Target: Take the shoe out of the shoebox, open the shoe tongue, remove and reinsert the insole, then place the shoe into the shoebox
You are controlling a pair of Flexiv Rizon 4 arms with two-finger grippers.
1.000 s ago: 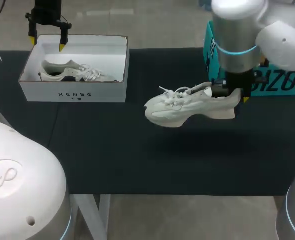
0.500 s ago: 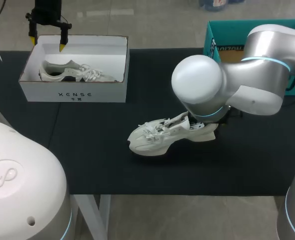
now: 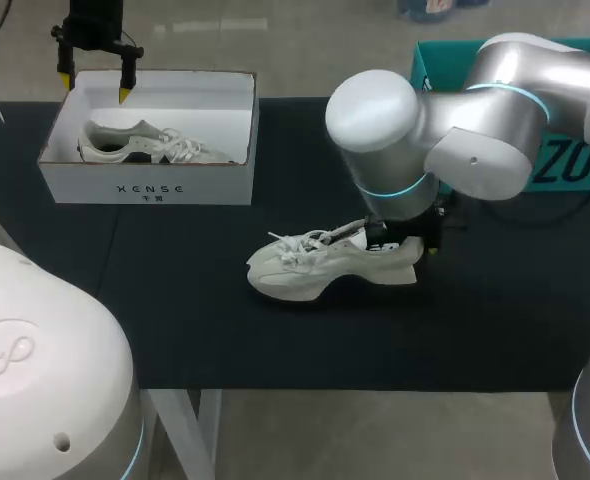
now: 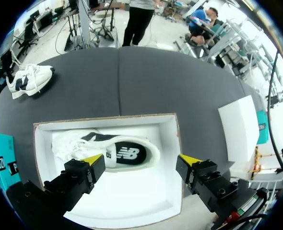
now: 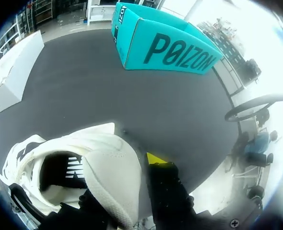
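A white shoe (image 3: 320,270) lies on the black table (image 3: 225,330), toe toward the left. My right gripper (image 3: 422,240) is shut on its heel collar. In the right wrist view the heel (image 5: 110,172) fills the space in my right gripper (image 5: 124,179); one yellow fingertip (image 5: 156,158) shows outside it and the other finger is hidden by the shoe. My left gripper (image 3: 95,87) hangs open above the white shoebox (image 3: 145,185), holding nothing. A second shoe (image 3: 145,143) lies inside that box, directly under my open left gripper (image 4: 140,160).
A teal box (image 3: 575,170) stands at the back right of the table, just beyond my right arm, and shows ahead of the gripper as the teal box (image 5: 165,48). The white shoebox (image 5: 12,72) sits far off to one side there.
My right arm has come down and to the left with the shoe, which was in the air and now rests on the table. The left arm has not moved.
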